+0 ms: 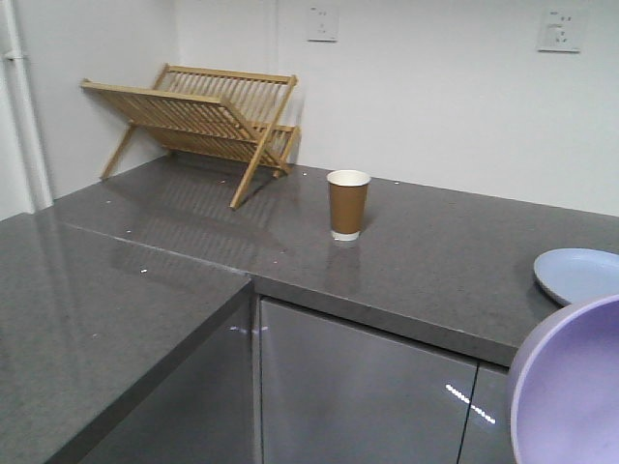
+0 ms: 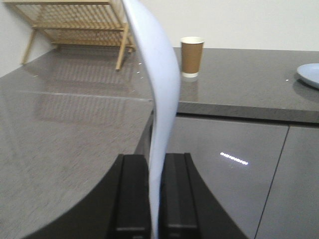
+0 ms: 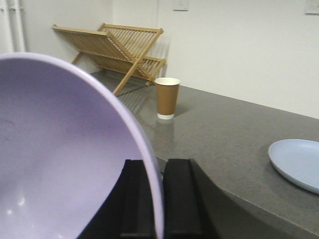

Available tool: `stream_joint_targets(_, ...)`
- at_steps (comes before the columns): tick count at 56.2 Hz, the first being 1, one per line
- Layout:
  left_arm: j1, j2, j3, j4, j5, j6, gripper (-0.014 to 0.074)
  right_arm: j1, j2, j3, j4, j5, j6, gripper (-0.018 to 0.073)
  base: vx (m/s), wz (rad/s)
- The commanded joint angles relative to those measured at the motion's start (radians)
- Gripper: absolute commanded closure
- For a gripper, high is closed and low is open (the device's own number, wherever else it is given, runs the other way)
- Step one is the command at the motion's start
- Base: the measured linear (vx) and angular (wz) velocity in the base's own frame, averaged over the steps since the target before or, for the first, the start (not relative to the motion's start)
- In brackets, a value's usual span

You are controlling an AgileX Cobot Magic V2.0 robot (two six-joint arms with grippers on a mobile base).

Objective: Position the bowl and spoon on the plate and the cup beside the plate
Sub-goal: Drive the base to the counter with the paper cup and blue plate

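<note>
Gripping: bowl (image 3: 60, 149) is clamped by right tool (image 3: 158, 167), spoon (image 2: 162, 99) by left tool (image 2: 157, 159).
The plate (image 3: 299, 162) is seen ahead, right of the bowl, on the worktop (image 3: 224, 129).

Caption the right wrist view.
Right gripper grips lavender bowl; brown paper cup and light blue plate sit on counter.

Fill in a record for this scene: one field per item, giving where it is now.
cup: upright on the countertop
plate: flat on the countertop, right of the cup, apart from it
bowl: tilted, rim clamped in the right gripper
spoon: clamped in the left gripper
wooden dish rack: on the countertop, behind the cup, leftward
</note>
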Motion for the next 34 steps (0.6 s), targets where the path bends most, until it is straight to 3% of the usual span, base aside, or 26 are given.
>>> stream_joint_targets(1, -0.004, 0.009, -0.024, -0.018, -0.076, -0.003, 0.06, -0.005, 0.004, -0.029, 0.031, -0.062, -0.01, 0.0568, 0.25, -0.44)
stream_joint_targets(34, -0.004, 0.009, -0.024, -0.018, -0.076, -0.003, 0.06, -0.005, 0.004, -0.029, 0.031, -0.062, -0.01, 0.0568, 0.32, -0.27)
